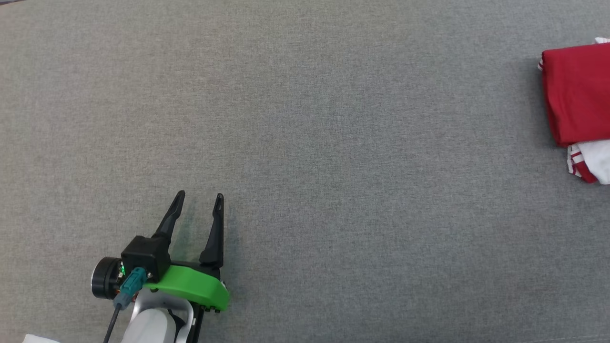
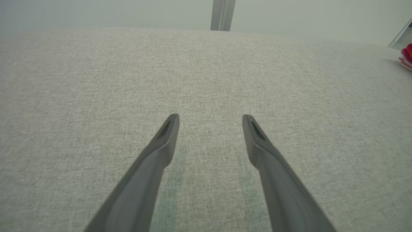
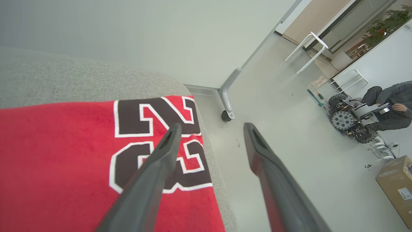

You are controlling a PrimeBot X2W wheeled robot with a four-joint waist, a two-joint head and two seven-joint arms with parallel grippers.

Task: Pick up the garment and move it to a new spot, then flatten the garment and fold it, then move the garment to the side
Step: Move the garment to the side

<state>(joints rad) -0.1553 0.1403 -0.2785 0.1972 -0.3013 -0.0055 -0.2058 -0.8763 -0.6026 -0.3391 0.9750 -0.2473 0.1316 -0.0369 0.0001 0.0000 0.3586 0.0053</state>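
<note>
Now, the folded red garment [image 1: 576, 95] was seen at the far right of the grey surface [image 1: 305, 143], cut off by the head view's edge, with a white and red striped part showing past its lower end. The left gripper [image 1: 199, 194] was held wide over bare cloth, well apart from it. The right gripper [image 3: 212, 125] was spread wide, nothing gripped, above the garment's edge. The black number print was partly hidden by one finger [image 3: 151, 174].

The head view looks straight down on the grey tabletop [image 1: 333, 119] from high. The left wrist view looks low along it to its far edge; the right wrist view, close, past its right edge to the floor [image 3: 305, 96]. All share the red garment [image 1: 576, 90].
</note>
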